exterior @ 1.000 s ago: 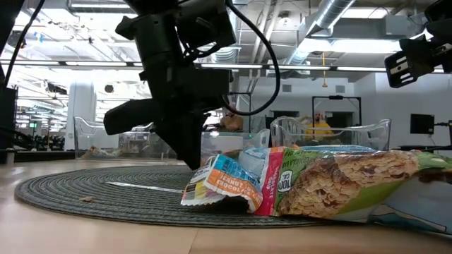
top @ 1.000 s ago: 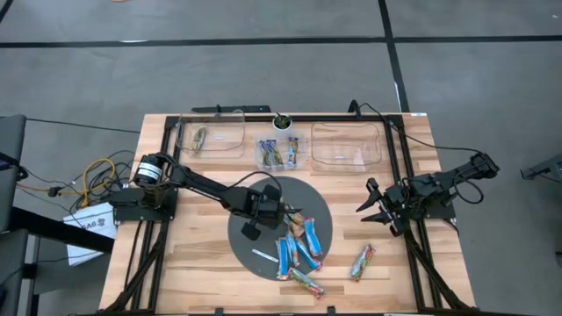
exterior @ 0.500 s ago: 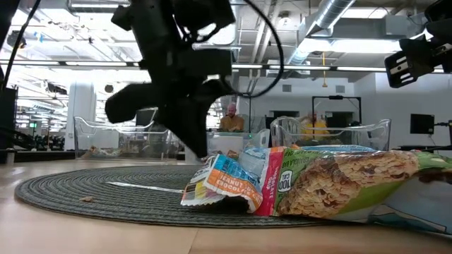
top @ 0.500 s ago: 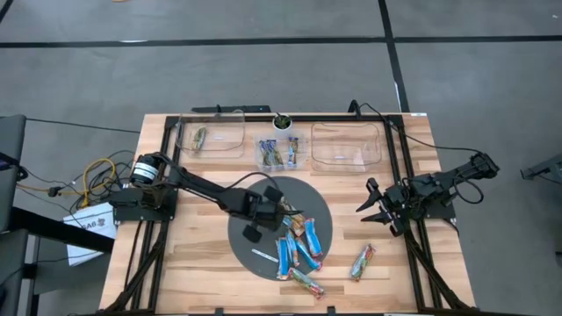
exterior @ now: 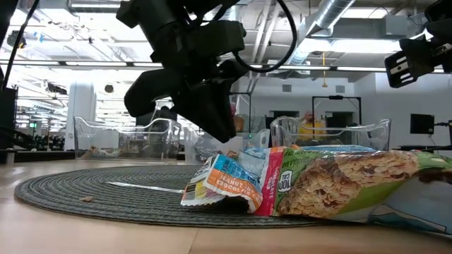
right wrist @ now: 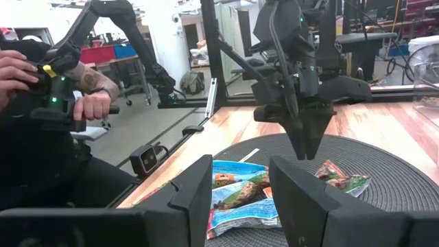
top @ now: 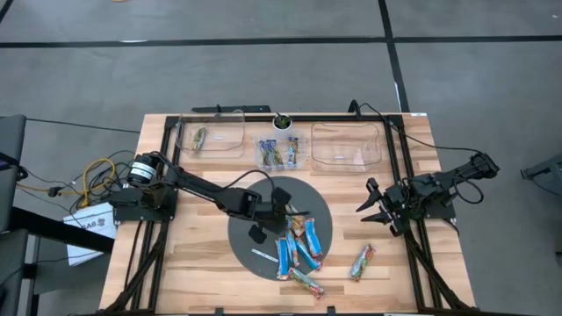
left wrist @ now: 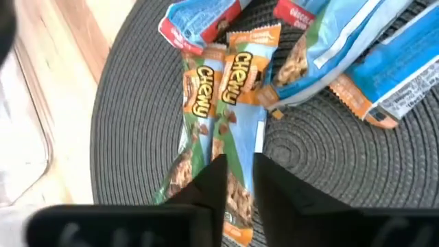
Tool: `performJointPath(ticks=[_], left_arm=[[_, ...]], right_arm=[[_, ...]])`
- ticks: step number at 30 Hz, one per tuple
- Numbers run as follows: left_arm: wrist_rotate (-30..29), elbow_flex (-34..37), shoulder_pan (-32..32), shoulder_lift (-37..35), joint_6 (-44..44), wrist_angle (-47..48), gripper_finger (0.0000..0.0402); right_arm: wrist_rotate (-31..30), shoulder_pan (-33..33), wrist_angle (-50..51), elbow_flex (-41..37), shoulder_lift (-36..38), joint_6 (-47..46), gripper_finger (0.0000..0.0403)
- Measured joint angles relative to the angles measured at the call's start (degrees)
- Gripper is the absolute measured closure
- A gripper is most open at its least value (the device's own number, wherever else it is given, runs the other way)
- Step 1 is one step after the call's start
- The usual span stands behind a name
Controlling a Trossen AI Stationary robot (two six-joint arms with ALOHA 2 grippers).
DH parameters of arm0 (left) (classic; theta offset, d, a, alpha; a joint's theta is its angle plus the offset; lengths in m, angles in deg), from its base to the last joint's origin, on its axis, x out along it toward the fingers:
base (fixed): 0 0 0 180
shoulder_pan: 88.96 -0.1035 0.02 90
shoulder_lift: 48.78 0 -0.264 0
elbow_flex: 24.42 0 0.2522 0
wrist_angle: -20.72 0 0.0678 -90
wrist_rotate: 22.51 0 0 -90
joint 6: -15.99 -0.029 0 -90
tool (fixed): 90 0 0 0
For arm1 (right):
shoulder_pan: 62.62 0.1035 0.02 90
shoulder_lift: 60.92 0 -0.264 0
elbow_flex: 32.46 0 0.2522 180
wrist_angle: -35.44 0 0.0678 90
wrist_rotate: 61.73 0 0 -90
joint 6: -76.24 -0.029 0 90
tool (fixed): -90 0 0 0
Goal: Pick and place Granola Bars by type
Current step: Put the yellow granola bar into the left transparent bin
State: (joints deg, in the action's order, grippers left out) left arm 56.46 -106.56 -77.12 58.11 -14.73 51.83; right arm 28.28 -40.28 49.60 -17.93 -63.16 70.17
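1. While the left gripper [top: 283,209] hangs low over the round woven mat [top: 241,233], its fingers [left wrist: 212,180] hover above one end of a green-tan Chewy bar [left wrist: 236,130]; the gap between them is narrow, and they are neither pinching the wrapper nor bracketing it.
2. Right beside that bar lies a 2nd Chewy bar [left wrist: 194,127], touching it along its length. Risk: the fingers could catch both wrappers and lift 2 bars at once.
3. Bright blue bars [top: 291,252] are heaped just beyond on the same mat, some overlapping. A sweep of the fingers could drag or scatter that pile.
4. A pinch on the crimped end alone may slip, since the wrappers look glossy; the bar could drop back.
5. At the table's far edge stand 3 clear bins: the left bin [top: 211,137] holds 1 green-tan bar, the small middle bin [top: 279,153] holds blue ones, the right bin [top: 347,145] looks bare. A wrong bin would mix types.
6. Off the mat, 1 bar [top: 361,262] lies alone on the wood near the right gripper [top: 376,209], which waits open at the right edge.
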Motion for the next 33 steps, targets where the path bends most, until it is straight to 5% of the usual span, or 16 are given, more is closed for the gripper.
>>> performJointPath(ticks=[11,33], left_arm=[[0.01,-1.57,-1.64,4.34,-0.10,-1.45,0.0219],[2.92,-4.68,-1.94,7.58,0.46,4.12,0.0214]], right_arm=[[0.00,0.01,0.00,0.00,0.00,0.00,0.0265],[-0.07,0.01,-0.30,0.00,0.00,0.00,0.0264]])
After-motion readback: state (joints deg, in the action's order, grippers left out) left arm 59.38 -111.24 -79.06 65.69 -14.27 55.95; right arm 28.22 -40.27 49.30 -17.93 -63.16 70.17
